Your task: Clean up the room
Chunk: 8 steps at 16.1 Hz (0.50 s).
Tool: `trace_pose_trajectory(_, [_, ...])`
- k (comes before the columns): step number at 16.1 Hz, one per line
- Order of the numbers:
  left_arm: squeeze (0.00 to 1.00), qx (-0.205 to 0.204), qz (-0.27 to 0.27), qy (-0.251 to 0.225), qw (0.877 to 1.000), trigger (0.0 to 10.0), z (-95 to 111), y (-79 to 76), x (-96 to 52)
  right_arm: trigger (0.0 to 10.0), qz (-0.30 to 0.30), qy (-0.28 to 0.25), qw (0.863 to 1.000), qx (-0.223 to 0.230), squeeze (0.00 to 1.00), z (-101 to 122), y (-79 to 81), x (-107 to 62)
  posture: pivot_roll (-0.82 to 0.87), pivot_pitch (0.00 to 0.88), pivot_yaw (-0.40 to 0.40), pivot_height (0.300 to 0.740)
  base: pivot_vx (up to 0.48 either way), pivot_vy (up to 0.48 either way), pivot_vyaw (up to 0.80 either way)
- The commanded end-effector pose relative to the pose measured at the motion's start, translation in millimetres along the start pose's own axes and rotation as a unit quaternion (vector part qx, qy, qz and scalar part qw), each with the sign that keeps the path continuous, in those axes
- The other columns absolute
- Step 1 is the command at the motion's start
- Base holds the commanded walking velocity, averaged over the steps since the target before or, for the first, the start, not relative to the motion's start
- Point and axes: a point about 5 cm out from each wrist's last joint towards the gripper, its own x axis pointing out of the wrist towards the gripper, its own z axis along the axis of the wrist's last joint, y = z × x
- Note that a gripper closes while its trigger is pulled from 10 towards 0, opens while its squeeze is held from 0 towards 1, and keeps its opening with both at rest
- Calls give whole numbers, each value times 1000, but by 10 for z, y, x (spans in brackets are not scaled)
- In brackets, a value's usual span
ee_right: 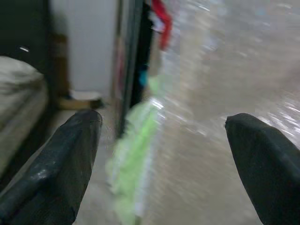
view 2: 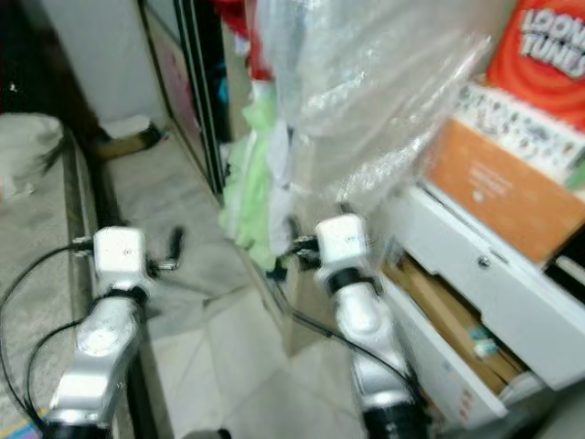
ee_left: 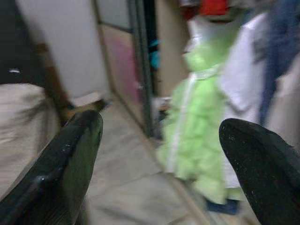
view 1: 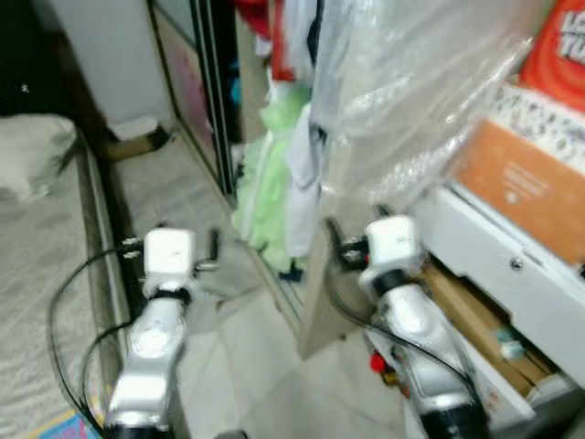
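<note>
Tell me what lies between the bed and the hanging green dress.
Between the bed and the green dress lies a strip of bare tiled floor, seen in the left eye view; the dark wardrobe door frame stands right beside the dress.

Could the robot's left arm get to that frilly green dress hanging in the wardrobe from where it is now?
Probably yes. The left tool is open and pointed toward the green dress, with bare floor between them and nothing in the way. The blurred pictures leave the gap hard to judge, so it may need to step closer.
</note>
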Motion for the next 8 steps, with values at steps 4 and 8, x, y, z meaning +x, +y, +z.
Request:
trace_pose_trajectory(4, [0,-3,-9,-4,1000,10000,29,-53,15,10000,-9,-4,1000,-2,0,21,-67,2,20,0,-19,740,0,0,800])
trace_pose_trajectory(8, [0,-4,-8,-3,1000,10000,29,-53,26,10000,-8,-8,1000,-3,0,35,-73,31,17,0,-22,740,0,0,800])
